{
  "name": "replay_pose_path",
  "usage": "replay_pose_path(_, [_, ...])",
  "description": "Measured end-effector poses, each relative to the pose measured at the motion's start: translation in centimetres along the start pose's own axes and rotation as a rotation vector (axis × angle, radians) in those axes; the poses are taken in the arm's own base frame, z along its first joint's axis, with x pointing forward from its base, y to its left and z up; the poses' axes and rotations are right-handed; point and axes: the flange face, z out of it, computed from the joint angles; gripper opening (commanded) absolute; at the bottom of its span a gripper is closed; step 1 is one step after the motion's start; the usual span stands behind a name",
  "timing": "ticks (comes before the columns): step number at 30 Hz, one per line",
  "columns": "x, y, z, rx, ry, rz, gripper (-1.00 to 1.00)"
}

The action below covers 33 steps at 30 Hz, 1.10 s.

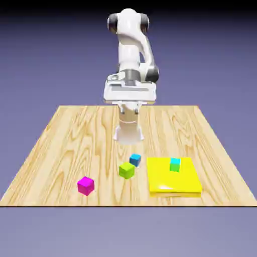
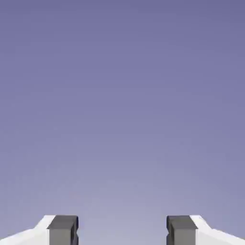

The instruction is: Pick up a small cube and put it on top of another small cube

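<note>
Four small cubes lie toward the front of the wooden table (image 1: 65,145): a magenta cube (image 1: 86,185), a green cube (image 1: 126,170), a blue cube (image 1: 135,159) just behind the green one, and a cyan cube (image 1: 174,164) resting on a flat yellow slab (image 1: 173,180). My gripper (image 1: 129,106) hangs high over the table's far middle, well behind and above all the cubes. In the hand view the gripper (image 2: 122,232) is open; its two grey fingertips (image 2: 62,229) stand wide apart with only the blue-violet backdrop between them. No cube appears in the hand view.
The yellow slab takes up the front right of the table in the exterior view. The robot's white base (image 1: 128,131) stands at the far middle of the table. The magenta cube sits close to the front edge.
</note>
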Motion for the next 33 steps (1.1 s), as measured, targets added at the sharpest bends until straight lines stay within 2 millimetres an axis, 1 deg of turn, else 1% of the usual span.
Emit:
replay_pose_path(5, [-3.1, 3.6, 5.4, -0.161, -0.128, 0.216, 0.0])
replay_pose_path(9, [-6.0, 6.9, 9.0, -0.311, -0.204, 0.384, 0.0])
replay_pose_path(14, [-10.1, 11.4, 12.4, -0.521, -0.263, 0.586, 0.0])
replay_pose_path(18, [-13.4, 15.1, 14.3, -0.702, -0.278, 0.735, 0.0])
replay_pose_path(19, [-13.4, 15.1, 14.3, -0.702, -0.278, 0.734, 0.0])
replay_pose_path(27, [-16.5, 18.3, 19.2, -0.702, -0.278, 0.734, 0.0])
replay_pose_path(28, [-16.7, 18.5, 19.4, -0.702, -0.278, 0.734, -1.0])
replay_pose_path(30, [-16.7, 18.5, 19.4, -0.702, -0.278, 0.734, -1.0])
replay_pose_path(33, [-15.4, 17.2, 17.7, -0.702, -0.278, 0.734, -1.0])
